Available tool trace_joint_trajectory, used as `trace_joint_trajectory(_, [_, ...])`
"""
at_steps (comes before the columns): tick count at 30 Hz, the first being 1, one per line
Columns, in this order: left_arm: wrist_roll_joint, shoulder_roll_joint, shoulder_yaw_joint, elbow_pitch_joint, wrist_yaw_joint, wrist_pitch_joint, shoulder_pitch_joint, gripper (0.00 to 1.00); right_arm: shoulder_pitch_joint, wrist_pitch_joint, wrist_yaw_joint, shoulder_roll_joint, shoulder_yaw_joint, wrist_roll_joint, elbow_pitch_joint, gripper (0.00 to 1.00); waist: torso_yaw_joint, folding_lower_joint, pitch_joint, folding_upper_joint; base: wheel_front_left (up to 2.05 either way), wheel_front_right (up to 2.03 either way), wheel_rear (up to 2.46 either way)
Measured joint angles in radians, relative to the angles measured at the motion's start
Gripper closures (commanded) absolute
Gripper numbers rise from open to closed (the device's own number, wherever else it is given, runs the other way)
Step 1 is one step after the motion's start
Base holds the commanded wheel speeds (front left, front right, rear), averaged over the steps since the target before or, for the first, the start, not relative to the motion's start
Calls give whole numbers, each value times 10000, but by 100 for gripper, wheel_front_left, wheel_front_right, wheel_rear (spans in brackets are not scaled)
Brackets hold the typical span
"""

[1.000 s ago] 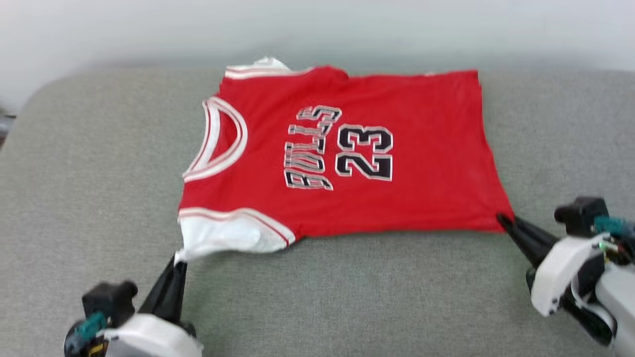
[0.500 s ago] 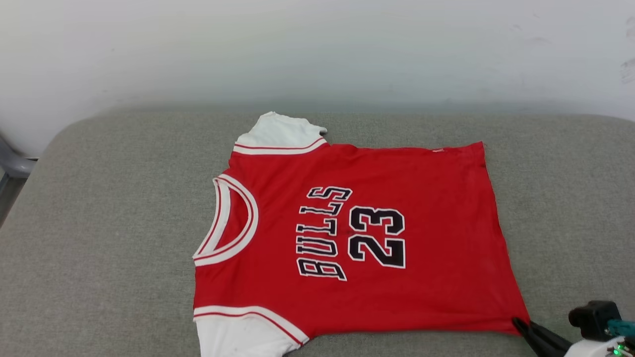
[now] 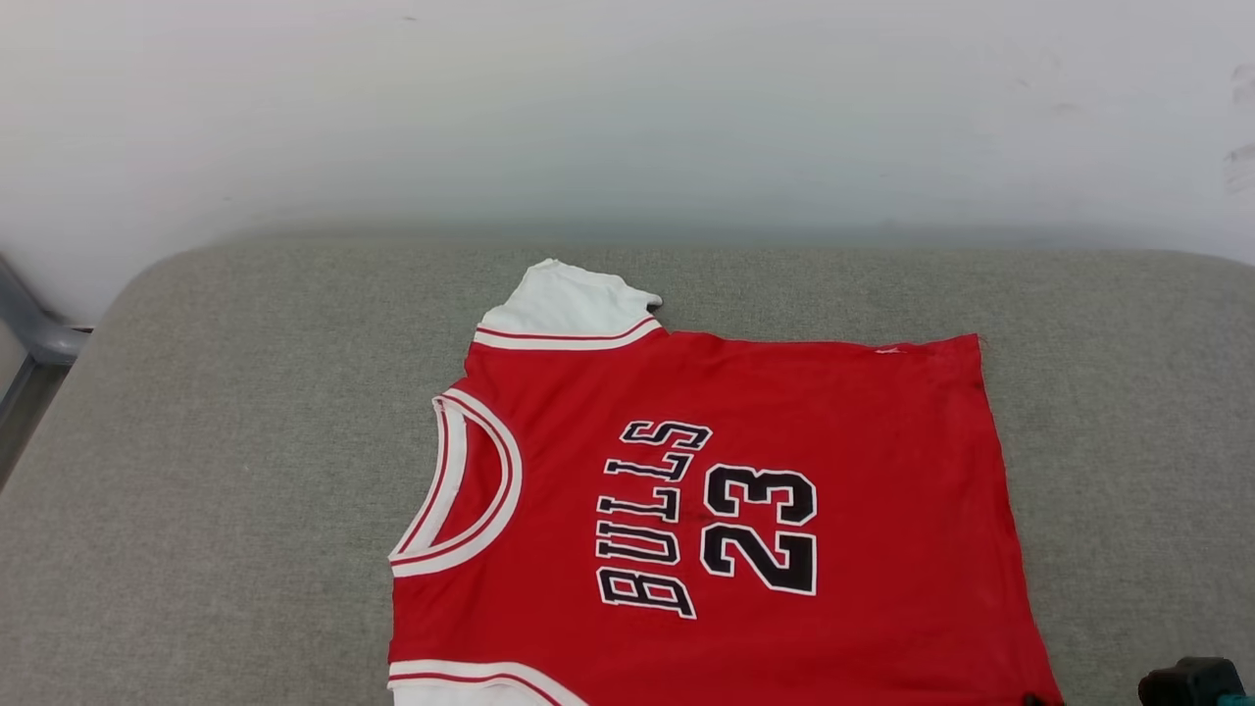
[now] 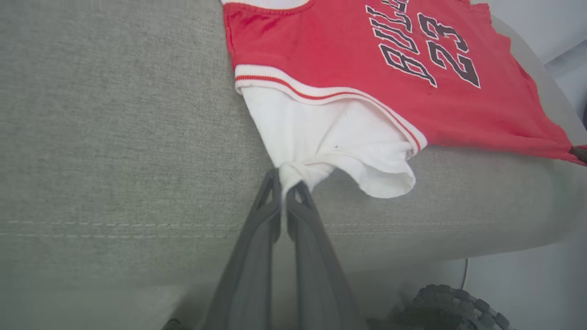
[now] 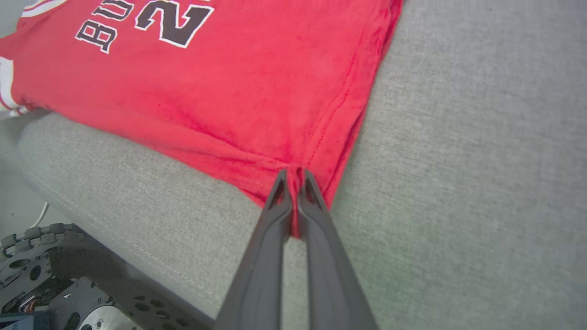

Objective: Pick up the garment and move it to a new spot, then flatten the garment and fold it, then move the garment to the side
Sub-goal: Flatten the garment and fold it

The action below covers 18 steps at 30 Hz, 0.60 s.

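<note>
Head view: the red sports jersey with white sleeves and black lettering (image 3: pixel 765 510) lies spread front-up on the grey fabric-covered worktop (image 3: pixel 216 441), near the worktop's front edge.

Left wrist view: the left tool (image 4: pixel 286 183) is pinched tight on the bunched white sleeve (image 4: pixel 321 137), right by that front edge.

Right wrist view: the right tool (image 5: pixel 293 176) is clamped on the red hem corner (image 5: pixel 316 151), near the same edge.

The danger is that uneven pulling rucks the cloth, or a thin pinch slips free mid-move.
</note>
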<state>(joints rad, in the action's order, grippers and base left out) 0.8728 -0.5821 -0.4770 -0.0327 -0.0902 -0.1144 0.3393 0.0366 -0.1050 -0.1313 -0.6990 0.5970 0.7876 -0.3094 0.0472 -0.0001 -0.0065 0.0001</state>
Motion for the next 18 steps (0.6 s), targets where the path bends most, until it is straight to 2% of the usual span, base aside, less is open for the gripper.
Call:
trace_joint_trajectory(8, [-813,-155,52,209,161,-222,-1482,100,95,602,0,387,-1267,-564,894,100,-29,2,159,0,0,0,0])
trace_joint_trajectory(18, [-1319,-359,81,936,825,19,-3874,100,-303,1338,2,802,-2111,-788,1743,100,-269,2,742,0,0,0,0])
